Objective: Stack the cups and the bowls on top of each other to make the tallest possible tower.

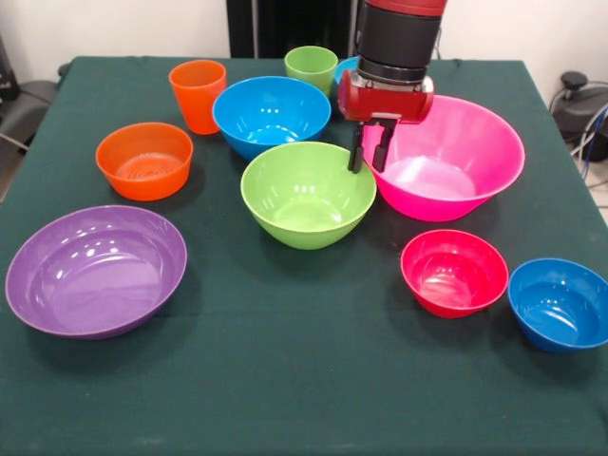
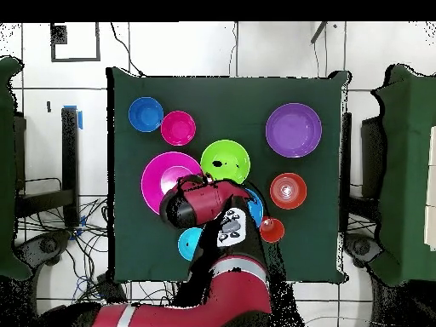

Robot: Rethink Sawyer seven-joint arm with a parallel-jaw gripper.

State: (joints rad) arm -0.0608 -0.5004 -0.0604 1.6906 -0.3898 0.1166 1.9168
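Bright, even room light is falling from above, leaving white glare spots shining inside the purple bowl (image 1: pixel 95 271), lime green bowl (image 1: pixel 308 194) and pink bowl (image 1: pixel 446 160), while soft shadows are pooling close beside each on the dark green tablecloth (image 1: pixel 285 380), everything staying reasonably crisp.

Glossy smooth plastic forms the pink bowl (image 1: pixel 475 157) and purple bowl (image 1: pixel 90 271); the table (image 1: pixel 285 380) wears matt green cloth.

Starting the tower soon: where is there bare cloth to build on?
Widest patch: the near strip of the table, in front of the purple bowl and red bowl. Crowded around the lime green bowl, pink bowl and large blue bowl.
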